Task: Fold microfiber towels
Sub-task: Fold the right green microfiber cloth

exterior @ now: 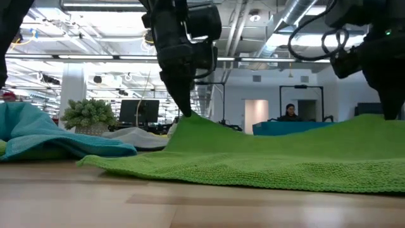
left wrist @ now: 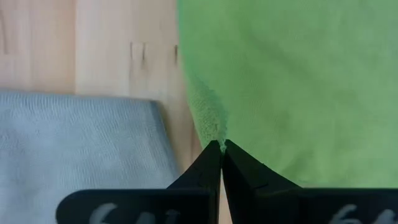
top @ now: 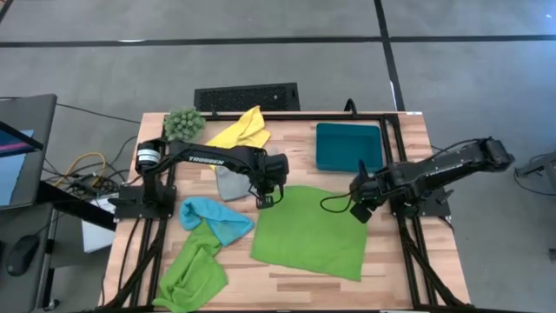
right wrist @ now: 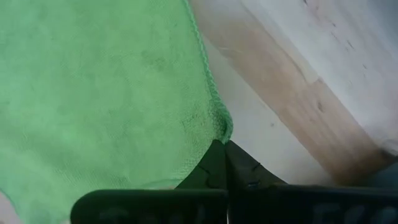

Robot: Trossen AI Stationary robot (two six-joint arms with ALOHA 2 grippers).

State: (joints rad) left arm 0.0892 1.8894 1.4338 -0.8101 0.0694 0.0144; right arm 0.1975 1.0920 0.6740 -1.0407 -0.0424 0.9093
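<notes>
Nearest me in the overhead picture, at the lower left of the frame, I have a crumpled lime towel (top: 189, 276) waiting in a heap, with the light blue towel (top: 217, 217) bunched just above it; both sit aside so the middle stays free for work. In the lower centre the green towel (top: 310, 229) lies spread flat on the tabletop (top: 408, 269), and that is the one I am handling. My left pincer (top: 266, 201) is pressed together on its upper left corner, and my right pincer (top: 360, 211) is pinching the upper right corner; from table height I see the cloth rise to a small peak at each one. I hold the two far corners at once so that, as I judge it, the far edge can be carried over the near edge in one even fold. Just beside the left pincer lies a grey towel (top: 229, 182), touching the green one or nearly so. Farther up, a yellow towel (top: 242, 130) rests at upper centre, the dark teal bin sits at upper right, and the fuzzy plant ball (top: 183, 123) sits at the upper left corner.
</notes>
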